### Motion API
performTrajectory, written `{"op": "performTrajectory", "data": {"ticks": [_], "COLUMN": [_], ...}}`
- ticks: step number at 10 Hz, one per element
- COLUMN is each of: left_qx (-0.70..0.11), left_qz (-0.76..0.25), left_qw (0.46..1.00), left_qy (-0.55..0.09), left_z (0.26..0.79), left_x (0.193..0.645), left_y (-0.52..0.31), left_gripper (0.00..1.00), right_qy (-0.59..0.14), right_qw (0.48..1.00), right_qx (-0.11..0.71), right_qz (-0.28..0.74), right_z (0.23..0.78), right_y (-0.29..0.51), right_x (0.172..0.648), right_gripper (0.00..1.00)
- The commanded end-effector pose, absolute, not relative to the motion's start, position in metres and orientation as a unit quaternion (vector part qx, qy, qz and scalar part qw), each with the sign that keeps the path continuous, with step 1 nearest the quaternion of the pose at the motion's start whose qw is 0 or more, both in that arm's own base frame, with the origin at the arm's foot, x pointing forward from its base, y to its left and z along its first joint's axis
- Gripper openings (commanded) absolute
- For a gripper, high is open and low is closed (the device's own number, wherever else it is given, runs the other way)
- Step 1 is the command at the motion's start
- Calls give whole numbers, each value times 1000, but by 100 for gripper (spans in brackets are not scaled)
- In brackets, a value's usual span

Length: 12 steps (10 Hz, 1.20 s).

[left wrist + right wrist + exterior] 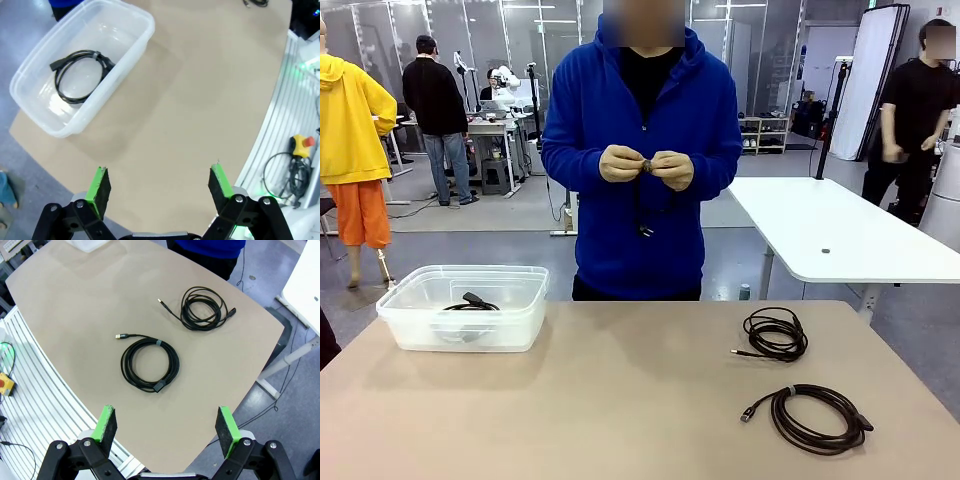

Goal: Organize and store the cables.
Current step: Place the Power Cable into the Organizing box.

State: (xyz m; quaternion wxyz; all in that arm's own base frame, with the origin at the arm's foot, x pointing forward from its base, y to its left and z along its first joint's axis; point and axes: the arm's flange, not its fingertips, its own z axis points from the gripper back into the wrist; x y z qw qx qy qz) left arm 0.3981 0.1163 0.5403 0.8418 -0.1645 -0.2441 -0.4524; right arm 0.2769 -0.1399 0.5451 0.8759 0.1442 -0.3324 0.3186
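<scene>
Right pincer (165, 411) gapes above nearer coiled cable (158, 343), well apart

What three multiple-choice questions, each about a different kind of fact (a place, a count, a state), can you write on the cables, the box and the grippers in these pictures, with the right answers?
1. Where does the clear bin stand?
A) on the floor
B) at the right edge of the table
C) on the table's left part, by the robot's sides

2. How many coiled cables lie on the bare table top?
A) none
B) two
C) five

3. How are the left gripper and the right gripper?
A) both open, holding nothing
B) both shut on a cable
C) left shut, right open

Answers:
1 C: the front view shows it there.
2 B: the near coil and the far coil.
3 A: the green pads stand wide apart.
</scene>
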Motion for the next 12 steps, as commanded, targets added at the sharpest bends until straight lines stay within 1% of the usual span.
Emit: {"op": "performTrajectory", "data": {"ticks": [1,12], "left_qx": [-156,-156], "left_qz": [-450,-450], "left_qw": [844,844], "left_qy": [-247,-247], "left_z": [542,542], "left_x": [397,397], "left_y": [119,119], "left_gripper": [99,99], "right_qy": [-334,-334], "right_qw": [873,873], "right_qx": [146,146], "right_qz": [326,326], "right_z": [544,544], "right_y": [-140,-140], "right_x": [275,275], "right_gripper": [100,100]}}
